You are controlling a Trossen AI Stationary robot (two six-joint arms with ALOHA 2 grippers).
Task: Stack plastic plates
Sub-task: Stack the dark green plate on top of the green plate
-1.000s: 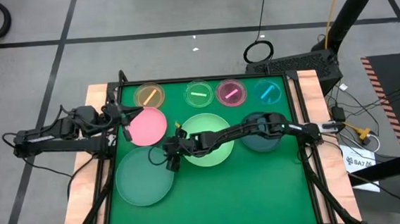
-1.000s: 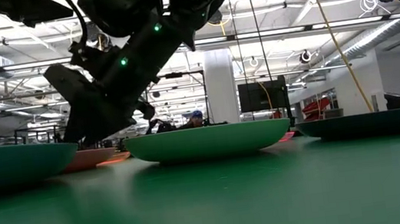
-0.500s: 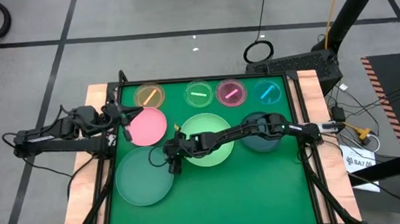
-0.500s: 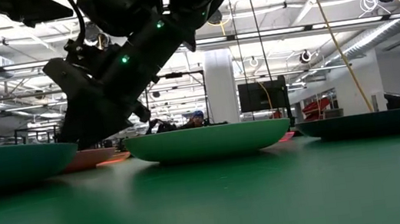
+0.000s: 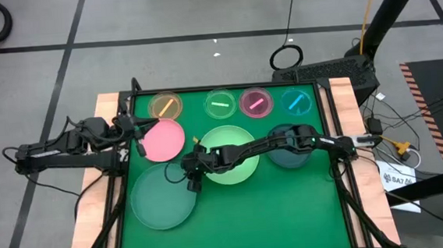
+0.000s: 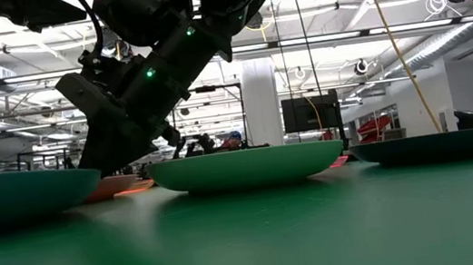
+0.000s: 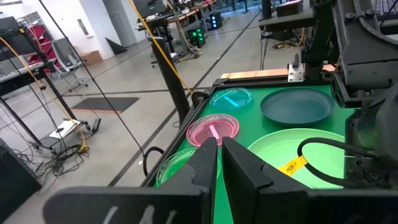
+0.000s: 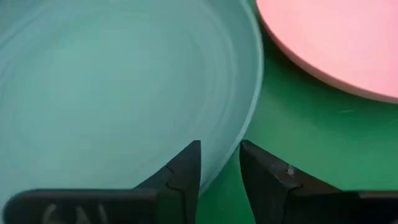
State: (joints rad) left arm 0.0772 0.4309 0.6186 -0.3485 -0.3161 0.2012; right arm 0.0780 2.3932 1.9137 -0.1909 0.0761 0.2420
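**Operator:** Over the green surface (image 5: 290, 205), near its middle, I see the right claw (image 5: 192, 178) reaching across the light green plate (image 5: 236, 164) to the edge of the frosted clear plate (image 5: 162, 197). Its fingers (image 8: 186, 168) stand slightly apart, one on each side of that plate's rim, not clamped.

**Observer:** And the left claw?

**Operator:** At the surface's left edge I see the left claw (image 5: 137, 131), just beside the pink plate (image 5: 162, 140); its fingers (image 7: 208, 163) stand nearly together, holding nothing.

**Observer:** Where do the remaining plates lie?

**Operator:** The dark teal plate (image 5: 286, 152) sits to the right of the light green one, partly under the right arm. Along the far edge I count four small plates in a row: amber (image 5: 165, 106), green (image 5: 220, 104), pink (image 5: 256, 102), blue (image 5: 297, 101). All plates lie singly; none is stacked.
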